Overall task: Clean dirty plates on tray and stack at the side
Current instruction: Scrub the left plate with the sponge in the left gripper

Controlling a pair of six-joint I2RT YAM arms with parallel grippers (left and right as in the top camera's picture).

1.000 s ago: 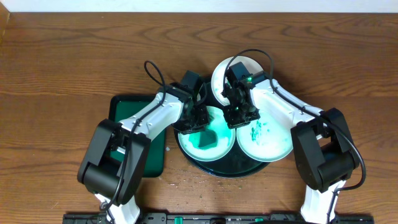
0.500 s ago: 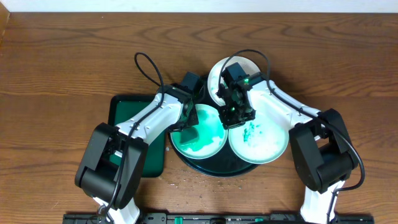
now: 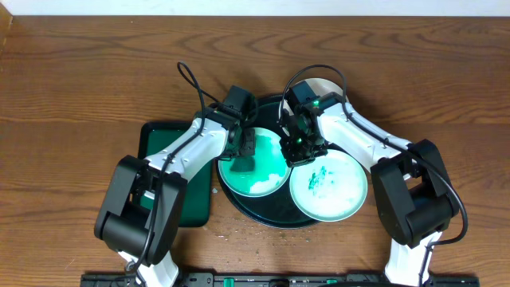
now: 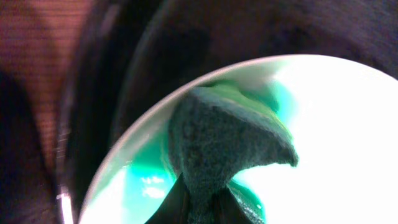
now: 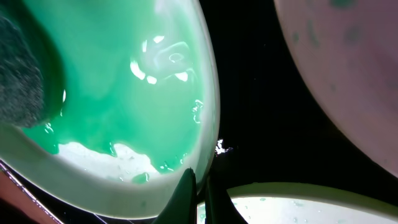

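The round dark tray (image 3: 271,214) holds three white plates. The left plate (image 3: 267,171) is covered in teal-green liquid. My left gripper (image 3: 248,148) is shut on a dark green sponge (image 4: 224,140) and presses it on that plate (image 4: 336,124) near its rim. My right gripper (image 3: 297,150) is shut on the same plate's right rim (image 5: 124,93), with its fingers (image 5: 200,186) pinching the edge. The second plate (image 3: 328,190) lies front right with green marks and shows in the right wrist view (image 5: 298,205). The third plate (image 3: 327,86) is at the back, mostly hidden by my right arm.
A smaller rectangular dark green tray (image 3: 157,137) lies left of the round tray, partly under my left arm. Small droplets or crumbs (image 3: 231,231) speckle the wooden table in front of the round tray.
The teal-covered plate has slid left and a little back with both grippers on it. The front right plate has shifted forward and left. The back plate is more hidden.
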